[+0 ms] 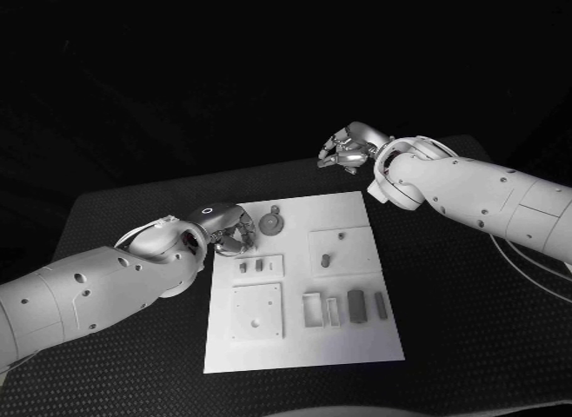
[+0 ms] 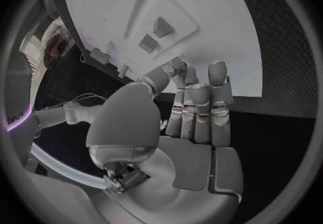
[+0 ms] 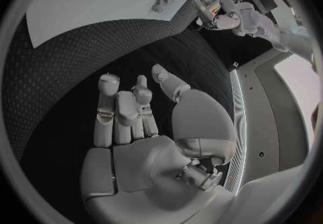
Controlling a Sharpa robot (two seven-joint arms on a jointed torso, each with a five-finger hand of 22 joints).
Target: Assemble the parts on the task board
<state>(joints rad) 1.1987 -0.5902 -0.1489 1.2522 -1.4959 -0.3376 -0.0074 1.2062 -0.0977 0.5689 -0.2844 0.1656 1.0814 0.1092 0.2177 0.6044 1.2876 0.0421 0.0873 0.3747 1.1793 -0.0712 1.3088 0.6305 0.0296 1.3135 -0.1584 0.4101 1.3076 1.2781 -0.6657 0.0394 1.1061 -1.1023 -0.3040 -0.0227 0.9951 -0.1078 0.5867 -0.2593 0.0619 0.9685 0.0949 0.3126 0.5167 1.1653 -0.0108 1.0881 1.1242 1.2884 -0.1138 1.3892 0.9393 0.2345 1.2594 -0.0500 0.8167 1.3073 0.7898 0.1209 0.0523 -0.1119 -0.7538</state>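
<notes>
Hovering at the task board's [image 1: 299, 347] left edge, my left hand [image 1: 229, 231] holds a small part, fingers curled. My right hand [image 1: 349, 149], fingers loosely spread and empty, hangs beyond the far right corner.

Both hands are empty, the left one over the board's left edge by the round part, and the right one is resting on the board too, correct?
Not quite. The right hand is off the task board, over the black table beyond its far edge, as the head view shows. Only the right hand is empty; the left hand, beside the round part, holds a small part.

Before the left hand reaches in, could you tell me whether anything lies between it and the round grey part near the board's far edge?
Nothing visible does. The left hand hovers at the task board's left edge, right beside the round grey part.
</notes>
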